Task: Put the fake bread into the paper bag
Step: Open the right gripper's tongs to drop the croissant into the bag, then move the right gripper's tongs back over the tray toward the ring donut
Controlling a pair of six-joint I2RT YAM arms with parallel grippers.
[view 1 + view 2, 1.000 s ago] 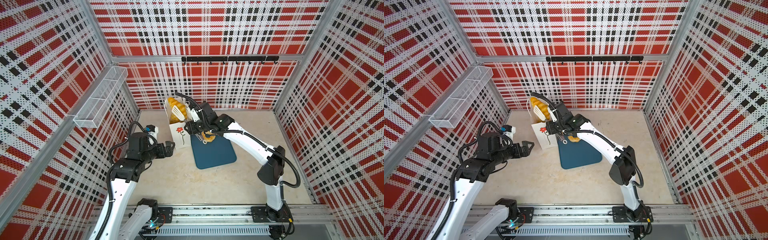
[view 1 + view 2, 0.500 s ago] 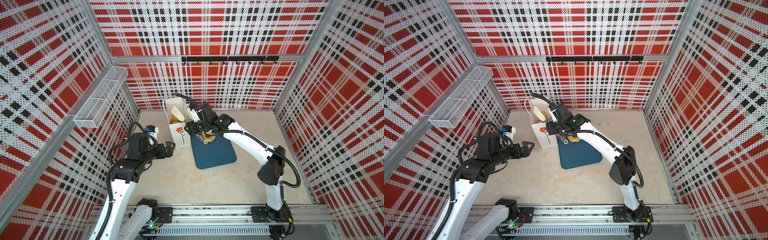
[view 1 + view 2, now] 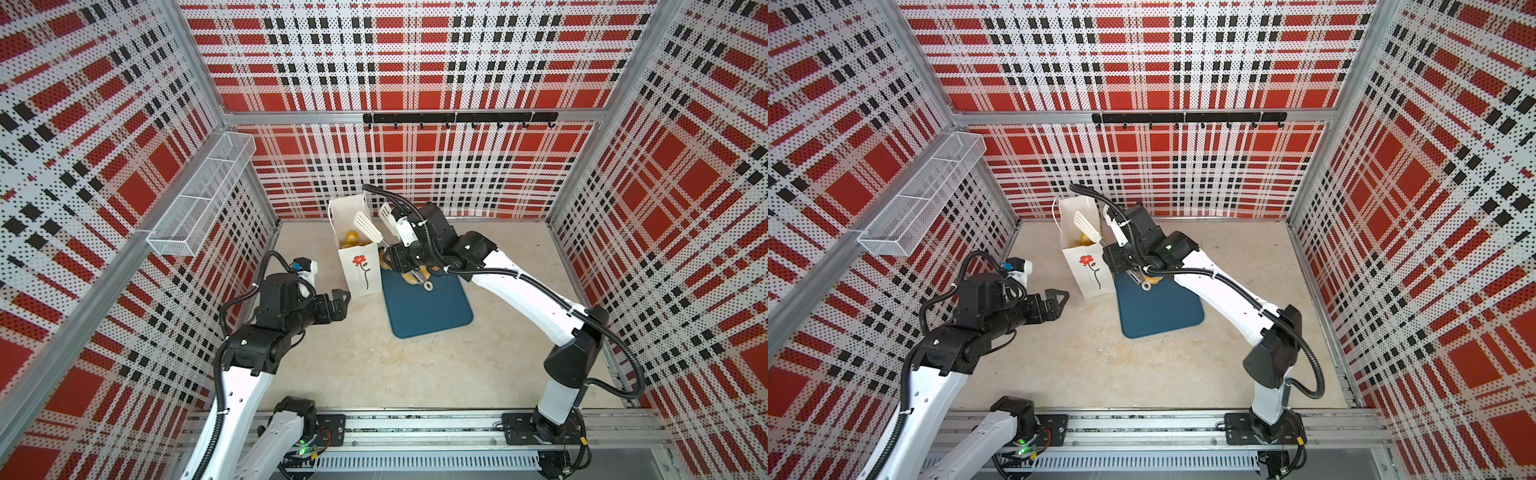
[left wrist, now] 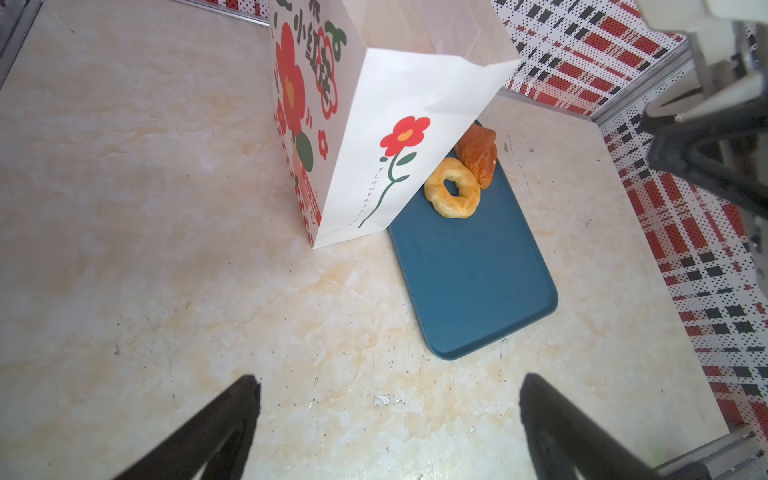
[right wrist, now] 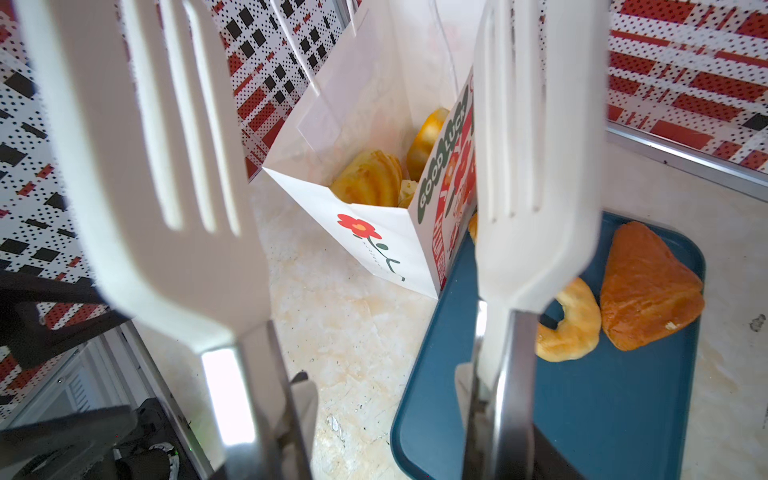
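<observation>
Several half-hidden: golden-yellow toy pastries (image 5: 370, 183) inside tall white flower-printed paper bag (image 5: 395, 228).
Right gripper (image 3: 401, 255): clamped on white slotted tongs (image 5: 166, 166), blades apart, empty, near bag mouth.
Left gripper (image 4: 388, 382): spread wide, empty, bag just ahead.
Blue tray (image 4: 478, 291) below right gripper: ring doughnut (image 4: 453, 193) beside darker orange-brown pastry (image 4: 478, 156), golden pastry beside the bag.

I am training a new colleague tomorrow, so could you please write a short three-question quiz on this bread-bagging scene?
1. True or false: the tongs held by the right gripper are carrying a pastry.
2. How many pieces of fake bread lie on the blue tray? A one, B three, C four.
3. Fill in: the left gripper is ____ and holds nothing.
Key: 1 false, the tongs are empty. 2 B, the ring doughnut, the dark pastry and a golden pastry beside the bag. 3 open.
</observation>
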